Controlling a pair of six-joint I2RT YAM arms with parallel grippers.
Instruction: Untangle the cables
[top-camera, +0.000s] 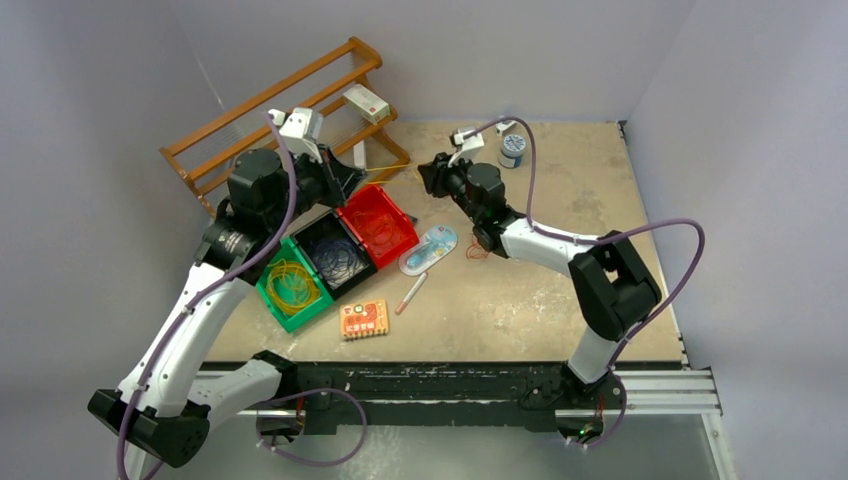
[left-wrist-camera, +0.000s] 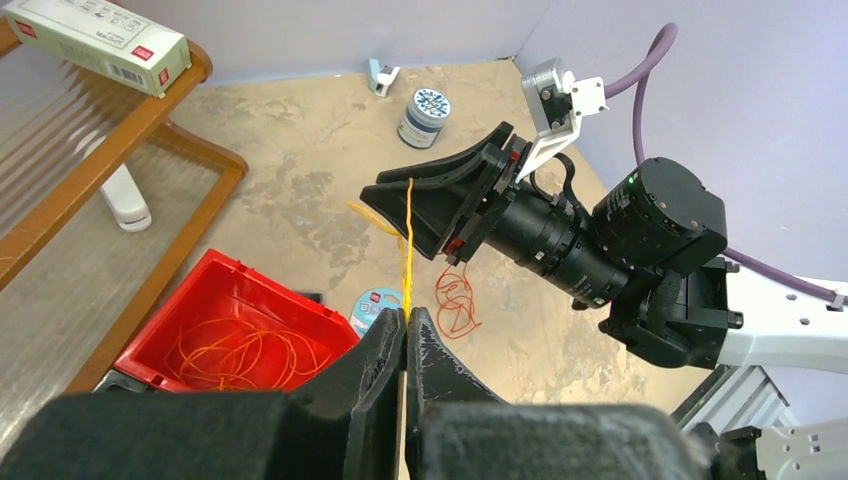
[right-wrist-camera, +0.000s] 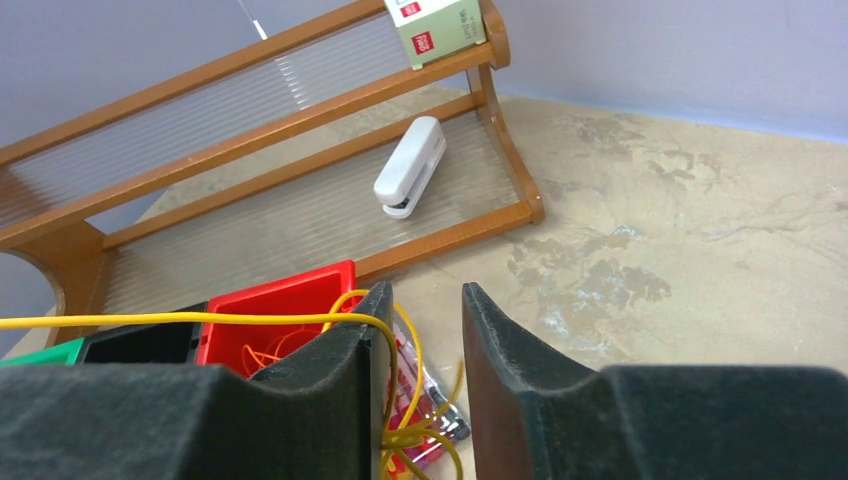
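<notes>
Surface: beige mottled tabletop (top-camera: 560, 300) w/ pale scuffed patches; black rail (top-camera: 450, 385) along near edge.
Room: plain grey-lilac walls on 3 sides, corner at 1 o'clock.
Rack: wooden rack (top-camera: 262, 118) at 11 o'clock, ribbed clear shelves. White stapler (right-wrist-camera: 410, 167) on lower shelf, box (top-camera: 366, 102) on top one.
Bins: green bin (top-camera: 305, 318), black bin (top-camera: 300, 228), red bin (top-camera: 408, 222) touching in a diagonal row, 9 o'clock of table ctr.
L arm: reaches fwd over the bins, wrist raised above red bin, pointing twd 3 o'clock.
L gripper (left-wrist-camera: 405, 325): jaws pinched fully together on yellow cable (left-wrist-camera: 408, 240), which rises straight out of the pinch.
R arm: elbow at 4 o'clock, forearm runs twd 10 o'clock; faces L gripper, near, not touching.
R gripper (right-wrist-camera: 425, 300): jaws part-way apart, gap visible. Yellow cable hooks over one jaw's inner edge and drops in loops thru the gap; not clamped.
Cables: yellow cable taut btw both grippers, above table at 12 o'clock of ctr. Yellow loops (top-camera: 290, 283) in green bin, dark cable (top-camera: 338, 255) in black bin, orange cable (left-wrist-camera: 230, 350) in red bin. Red cable (left-wrist-camera: 458, 305) loose on table beside R forearm.
Writing: box has red logo patch, print too small to read. Orange card (top-camera: 364, 318) at 7 o'clock, print unreadable. Tin (left-wrist-camera: 424, 117) at 1 o'clock, blue-white patterned lid.
</notes>
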